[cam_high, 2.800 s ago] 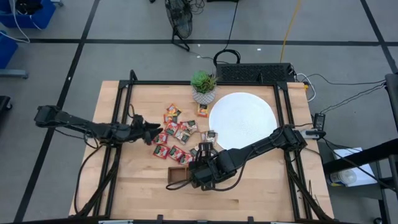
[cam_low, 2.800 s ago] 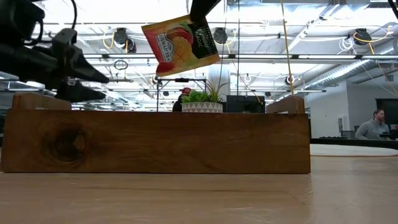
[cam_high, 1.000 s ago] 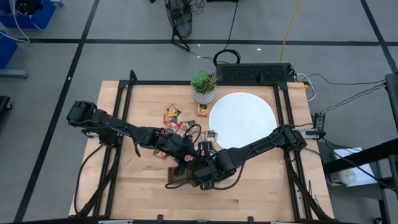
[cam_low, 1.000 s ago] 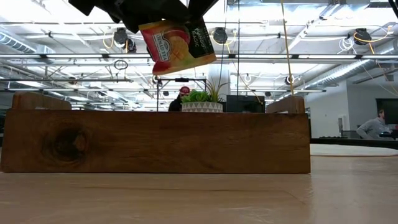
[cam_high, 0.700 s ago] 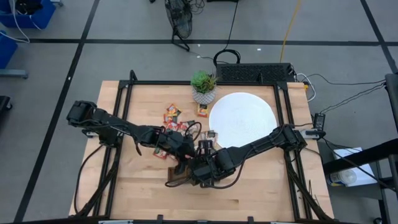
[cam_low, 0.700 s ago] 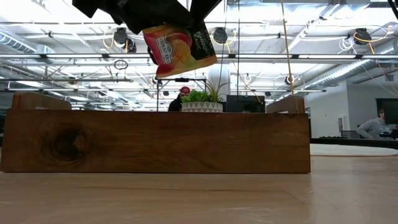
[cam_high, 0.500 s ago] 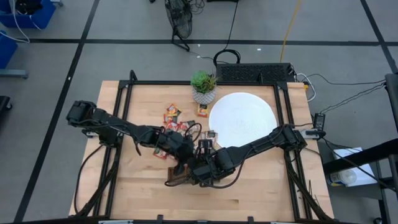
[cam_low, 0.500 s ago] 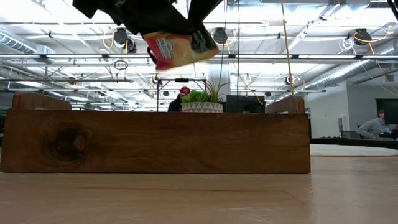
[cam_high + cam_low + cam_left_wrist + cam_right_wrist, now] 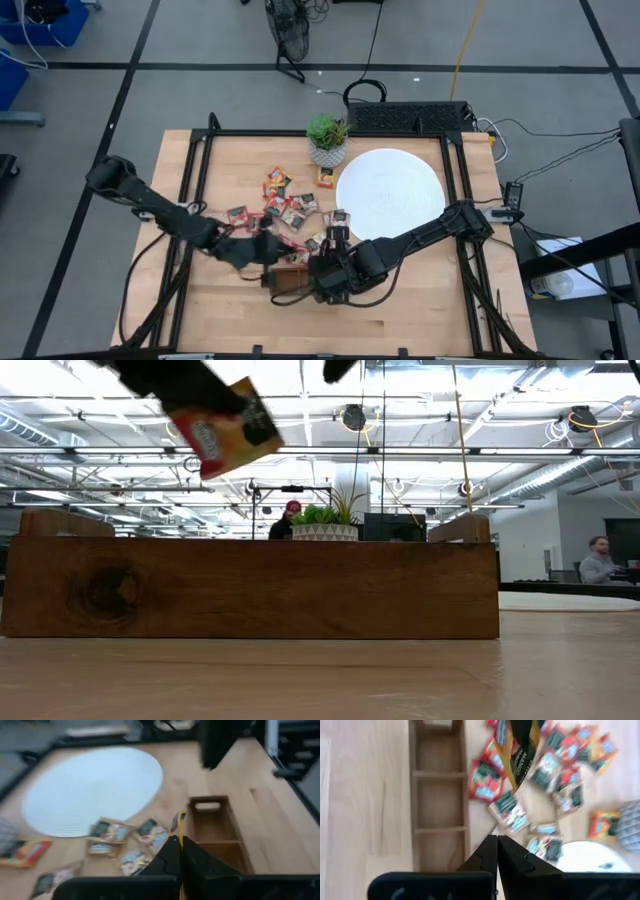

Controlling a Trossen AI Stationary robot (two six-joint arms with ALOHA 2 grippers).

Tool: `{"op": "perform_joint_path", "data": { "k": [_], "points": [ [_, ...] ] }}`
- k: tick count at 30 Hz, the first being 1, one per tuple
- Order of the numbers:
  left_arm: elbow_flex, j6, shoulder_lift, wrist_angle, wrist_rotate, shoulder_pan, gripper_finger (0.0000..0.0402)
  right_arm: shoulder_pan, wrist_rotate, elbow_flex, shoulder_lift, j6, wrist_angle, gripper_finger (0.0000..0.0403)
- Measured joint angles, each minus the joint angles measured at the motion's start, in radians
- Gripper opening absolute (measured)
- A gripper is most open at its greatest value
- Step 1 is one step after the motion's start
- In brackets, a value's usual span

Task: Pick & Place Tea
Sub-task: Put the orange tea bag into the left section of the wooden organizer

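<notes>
Over the pale wooden table (image 9: 420,300), my left pincer (image 9: 178,842), clamped tight on the orange-yellow square tea sachet (image 9: 228,430), has carried it clear of my closed, now empty right pincer (image 9: 497,840).

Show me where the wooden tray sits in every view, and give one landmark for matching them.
High view: wooden tray low in the picture, mid-table, partly under the arms.
Low view: its side wall fills the foreground.
Left wrist view: just beyond the left end effector, which is shut on a tea sachet.
Right wrist view: beside the scattered sachets.
Shared landmark: white disc.
</notes>
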Motion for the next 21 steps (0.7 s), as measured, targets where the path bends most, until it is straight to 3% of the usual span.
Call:
{"op": "perform_joint_path", "data": {
  "k": [5, 9, 14, 21],
  "points": [
    [-0.271, 0.153, -0.048, 0.553, -0.084, -0.111, 0.0001, 0.019, 0.105, 0.000, -0.007, -0.024, 0.005, 0.0000],
    [-0.463, 0.249, -0.020, 0.975, -0.098, -0.178, 0.0001, 0.015, 0.116, 0.000, -0.007, -0.029, 0.012, 0.0000],
    [-0.543, 0.219, 0.073, 1.142, -0.125, -0.218, 0.0001, 0.013, 0.119, 0.000, -0.007, -0.038, 0.022, 0.0000],
    [-0.455, 0.206, 0.324, 1.262, -0.100, -0.218, 0.0000, 0.008, 0.119, 0.000, -0.007, -0.050, 0.047, 0.0000]
  ]
}}
